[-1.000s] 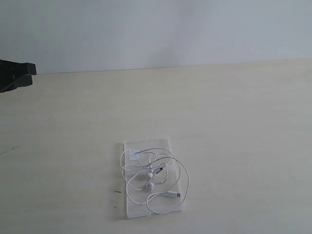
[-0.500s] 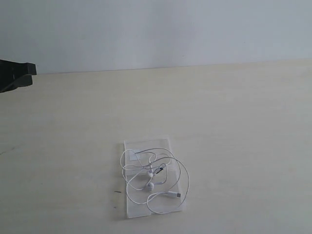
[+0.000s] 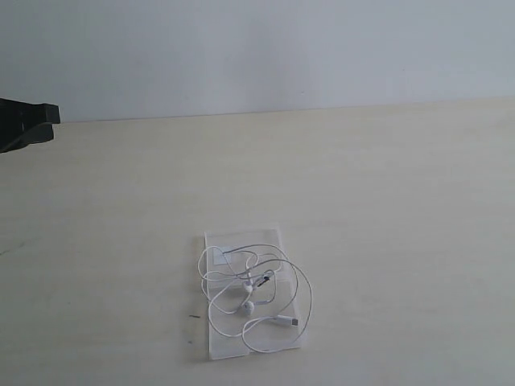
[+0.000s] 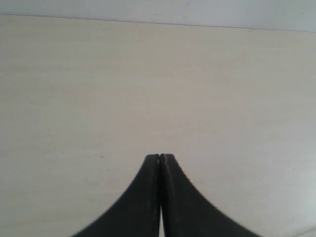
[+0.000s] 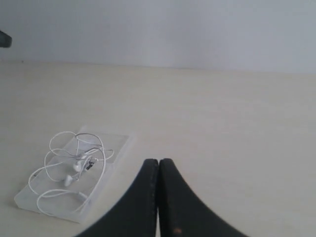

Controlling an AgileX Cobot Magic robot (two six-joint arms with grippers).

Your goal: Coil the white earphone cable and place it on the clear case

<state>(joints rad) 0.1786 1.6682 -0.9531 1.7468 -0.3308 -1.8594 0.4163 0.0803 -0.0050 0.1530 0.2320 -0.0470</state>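
Observation:
The white earphone cable (image 3: 269,283) lies in loose loops on top of the clear case (image 3: 241,346), near the table's front edge in the exterior view; its earbuds (image 3: 246,296) sit in the middle of the loops. The right wrist view shows the same cable (image 5: 74,165) on the case (image 5: 121,145). My right gripper (image 5: 158,161) is shut and empty, well away from the case. Over bare table, my left gripper (image 4: 160,156) is also shut with nothing in it. A dark part of the left arm (image 3: 26,121) shows at the exterior view's left edge.
The pale wooden table (image 3: 386,201) stretches back to a plain white wall (image 3: 257,48). A small dark speck (image 3: 193,316) lies just left of the case.

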